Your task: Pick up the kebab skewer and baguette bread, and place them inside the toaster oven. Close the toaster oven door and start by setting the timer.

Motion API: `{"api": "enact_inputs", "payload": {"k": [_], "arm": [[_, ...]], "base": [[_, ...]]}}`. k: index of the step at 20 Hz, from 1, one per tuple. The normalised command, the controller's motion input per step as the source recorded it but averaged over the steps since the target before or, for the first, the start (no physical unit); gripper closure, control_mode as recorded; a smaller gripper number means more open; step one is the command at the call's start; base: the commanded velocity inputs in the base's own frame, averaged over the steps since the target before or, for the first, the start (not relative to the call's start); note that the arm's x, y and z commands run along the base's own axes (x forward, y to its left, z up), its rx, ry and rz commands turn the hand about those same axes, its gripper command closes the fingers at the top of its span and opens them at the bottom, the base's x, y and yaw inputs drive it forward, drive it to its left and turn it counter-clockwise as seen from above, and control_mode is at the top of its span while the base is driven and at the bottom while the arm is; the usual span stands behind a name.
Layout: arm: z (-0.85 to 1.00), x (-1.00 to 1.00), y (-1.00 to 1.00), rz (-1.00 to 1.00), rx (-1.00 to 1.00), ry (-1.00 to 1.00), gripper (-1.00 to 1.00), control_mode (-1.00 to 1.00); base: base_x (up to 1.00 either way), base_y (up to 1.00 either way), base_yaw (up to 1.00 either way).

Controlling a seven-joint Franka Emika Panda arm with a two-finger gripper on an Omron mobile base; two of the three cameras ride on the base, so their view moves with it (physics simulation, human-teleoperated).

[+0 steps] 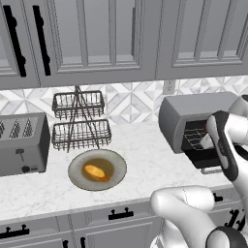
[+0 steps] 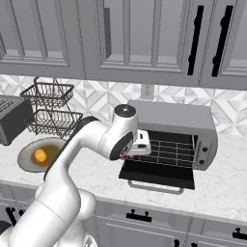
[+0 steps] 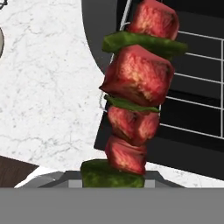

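Skewer first: the thin stick threaded with dark-red meat chunks and green pepper slices (image 3: pixel 138 87) rises from 6 o'clock toward 12 o'clock in the hand view, its lowest green slice sitting right at the base of the picture where the claw's tips would be. The two-finger claw (image 2: pixel 144 143) is pinching this kebab skewer; its fingers themselves are hidden behind the food, so the grip is read from the skewer standing fixed in front of the hand camera.

Behind the skewer, from 1 o'clock down to 4 o'clock of the hand view, lie the bars of the silver wire rack (image 3: pixel 192 87) against the dark interior, with white marbled stone counter (image 3: pixel 48 87) at 9 o'clock.

In the right base view the wide grey metal toaster oven (image 2: pixel 173 118) stands at about 3 o'clock of centre, against the patterned tile wall. Its dark glass door with the silver bar handle (image 2: pixel 159 176) is dropped flat, open, hinged at the bottom. The white hand sits at the left edge of the oven's mouth, just above the lowered door.

In the left base view the small oblong orange-yellow baguette piece (image 1: pixel 95 172) lies on a round grey-brown plate (image 1: pixel 77 179) at 7 o'clock of centre, well apart from the oven. Beside the plate at 9 o'clock is a grey slot toaster with levers (image 1: pixel 22 145), and a two-tier dark wire basket stand (image 1: pixel 80 121) is at 12 o'clock from the plate.
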Motion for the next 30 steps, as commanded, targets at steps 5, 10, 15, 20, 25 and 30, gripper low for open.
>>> {"api": "enact_inputs", "payload": {"k": [5,10,15,20,25,30], "arm": [[-0.11,0.30,-0.21,0.00,0.00,0.02,1.00,-1.00],[-0.21,0.14,-0.07,0.00,0.00,0.02,1.00,-1.00],[-0.21,0.13,0.00,0.00,0.00,0.00,1.00,-1.00],[-0.02,0.25,0.00,0.00,0.00,0.00,1.00,-1.00],[-0.10,0.19,-0.01,0.00,0.00,0.02,1.00,-1.00],[-0.18,0.14,-0.08,0.00,0.01,0.02,1.00,-1.00]], "base": [[0.00,0.00,0.00],[0.00,0.00,0.00],[0.00,0.00,0.00],[0.00,0.00,0.00],[0.00,0.00,0.00],[0.00,0.00,0.00]]}}
